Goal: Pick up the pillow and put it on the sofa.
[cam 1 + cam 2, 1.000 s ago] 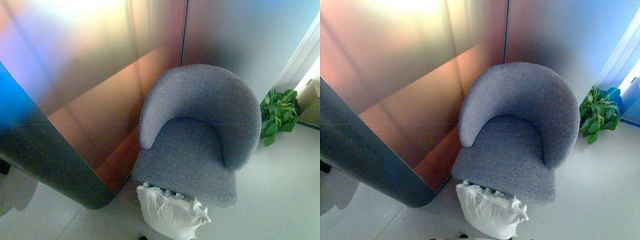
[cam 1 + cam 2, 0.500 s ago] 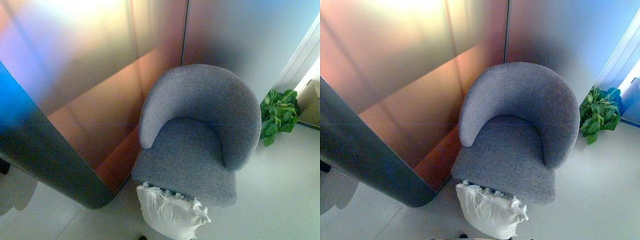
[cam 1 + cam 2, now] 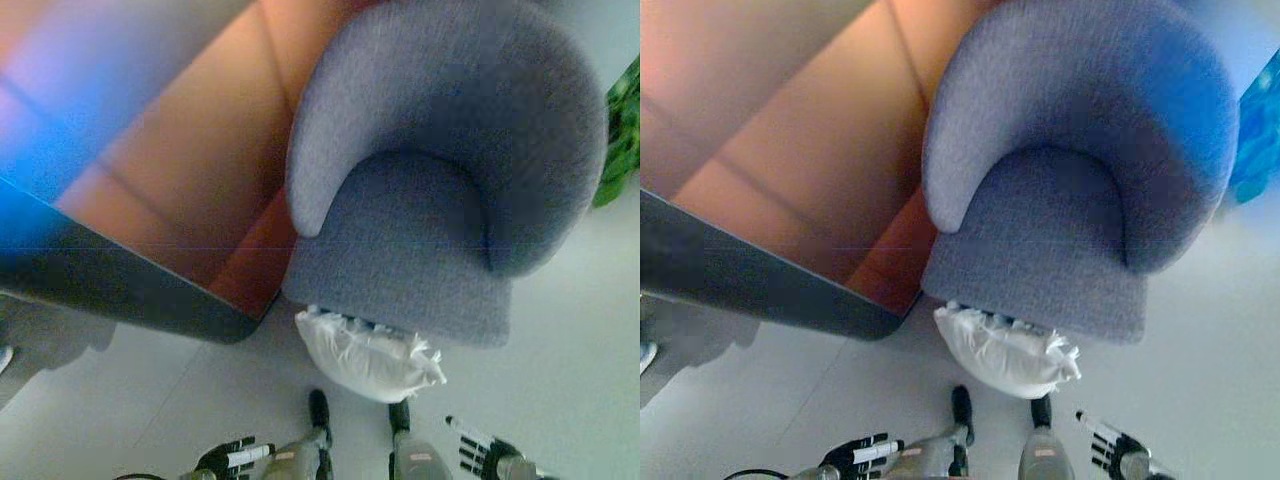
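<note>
The whole view has shifted since a moment ago: the camera has dipped and closed in, so the chair fills more of the picture, and both hands now show at the bottom edge where neither showed before. The things themselves do not appear to have moved.

The white pillow (image 3: 368, 355) lies on the floor (image 3: 570, 330), leaning against the front edge of the grey sofa (image 3: 440, 200), a rounded armchair whose seat is bare. A dark curved panel (image 3: 120, 290) stands just to the left of the chair, and a green plant (image 3: 622, 130) shows at the right edge behind it.

The left hand (image 3: 228, 460) sits low on the left, its fingers spread and relaxed, holding nothing. The right hand (image 3: 478, 450) sits low on the right, its fingers straight and apart, also holding nothing. Both hands are near the pillow but apart from it, one to either side and below.

As for progress, nothing of the task proper looks done yet: the pillow is untouched on the floor and the seat is unoccupied. The robot seems to be only at the approach. Left to do, by my reading, are reaching down to the pillow, taking hold of it, lifting it clear of the chair's front edge, and setting it on the seat.
</note>
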Available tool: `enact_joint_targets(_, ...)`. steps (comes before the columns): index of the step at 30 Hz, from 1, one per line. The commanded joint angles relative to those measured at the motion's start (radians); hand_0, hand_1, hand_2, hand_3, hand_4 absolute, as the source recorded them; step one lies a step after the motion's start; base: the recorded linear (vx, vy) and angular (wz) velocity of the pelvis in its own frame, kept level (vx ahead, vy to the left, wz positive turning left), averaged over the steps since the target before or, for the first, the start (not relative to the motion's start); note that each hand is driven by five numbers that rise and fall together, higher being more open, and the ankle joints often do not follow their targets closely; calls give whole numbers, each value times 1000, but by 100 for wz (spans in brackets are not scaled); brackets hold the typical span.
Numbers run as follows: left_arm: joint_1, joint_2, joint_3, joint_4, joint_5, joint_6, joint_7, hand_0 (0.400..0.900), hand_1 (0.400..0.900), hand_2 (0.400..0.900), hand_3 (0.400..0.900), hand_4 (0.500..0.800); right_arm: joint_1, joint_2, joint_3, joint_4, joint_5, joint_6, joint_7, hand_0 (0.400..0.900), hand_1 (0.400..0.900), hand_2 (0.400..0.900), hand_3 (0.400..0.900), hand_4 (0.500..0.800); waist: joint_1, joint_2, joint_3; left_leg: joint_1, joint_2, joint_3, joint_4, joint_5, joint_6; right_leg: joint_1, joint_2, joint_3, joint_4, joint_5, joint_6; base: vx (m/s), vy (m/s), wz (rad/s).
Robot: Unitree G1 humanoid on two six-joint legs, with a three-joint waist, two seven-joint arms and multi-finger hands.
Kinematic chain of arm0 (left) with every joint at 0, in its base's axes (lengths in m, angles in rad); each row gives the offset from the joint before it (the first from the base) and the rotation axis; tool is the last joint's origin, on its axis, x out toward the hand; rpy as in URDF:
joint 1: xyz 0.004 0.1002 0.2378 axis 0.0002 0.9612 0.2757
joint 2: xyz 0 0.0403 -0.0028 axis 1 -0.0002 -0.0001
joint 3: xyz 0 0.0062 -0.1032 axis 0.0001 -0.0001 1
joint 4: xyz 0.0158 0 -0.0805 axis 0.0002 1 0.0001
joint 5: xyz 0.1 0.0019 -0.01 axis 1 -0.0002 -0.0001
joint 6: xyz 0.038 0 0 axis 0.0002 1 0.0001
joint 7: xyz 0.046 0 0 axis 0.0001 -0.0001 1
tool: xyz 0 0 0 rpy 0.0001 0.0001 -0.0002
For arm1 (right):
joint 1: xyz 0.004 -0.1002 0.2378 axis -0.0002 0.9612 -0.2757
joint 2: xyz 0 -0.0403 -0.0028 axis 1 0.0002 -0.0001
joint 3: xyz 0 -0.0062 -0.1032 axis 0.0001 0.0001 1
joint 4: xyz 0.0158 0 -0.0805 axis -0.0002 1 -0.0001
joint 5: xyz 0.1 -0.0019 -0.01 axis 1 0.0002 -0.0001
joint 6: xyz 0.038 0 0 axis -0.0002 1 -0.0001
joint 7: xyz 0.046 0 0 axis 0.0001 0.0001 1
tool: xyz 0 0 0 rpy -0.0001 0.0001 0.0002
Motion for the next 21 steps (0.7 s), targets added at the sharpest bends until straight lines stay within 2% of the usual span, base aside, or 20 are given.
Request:
enact_joint_targets(1, -23, 65, -55, 25, -7, -14, -23, 900, 900, 900, 900, 800, -49, -38, 2, -6, 50, -30, -2, 900, 900, 900, 900, 800, 9, -27, 58, -14, -100, -22, 92, -144, -8, -90, -23, 6, 145, -94, 13, -98, 18, 6)
enact_joint_targets(11, -66, 96, -101, -30, -117, -55, -76, 900, 900, 900, 900, 800, -160, -124, 28, -43, 151, -47, 56, 900, 900, 900, 900, 800, 26, 16, 153, -160, -114, -29, 141, -120, -14, -248, -27, -20, 224, -98, -4, -93, -1, 8)
enact_joint_targets(16, -79, 97, -127, -87, -177, -54, -82, 900, 900, 900, 900, 800, -214, -187, 24, -56, 201, -57, 92, 900, 900, 900, 900, 800, 29, 36, 194, -242, -116, -23, 192, -119, -19, -339, -35, -43, 284, -103, -11, -70, 7, 13)
enact_joint_targets(21, -85, 105, -142, -150, -241, -59, -63, 900, 900, 900, 900, 800, -274, -248, 20, -62, 237, -63, 114, 900, 900, 900, 900, 800, 38, 57, 223, -341, -117, -23, 250, -119, -21, -448, -41, -58, 363, -116, -16, -76, 3, 13)
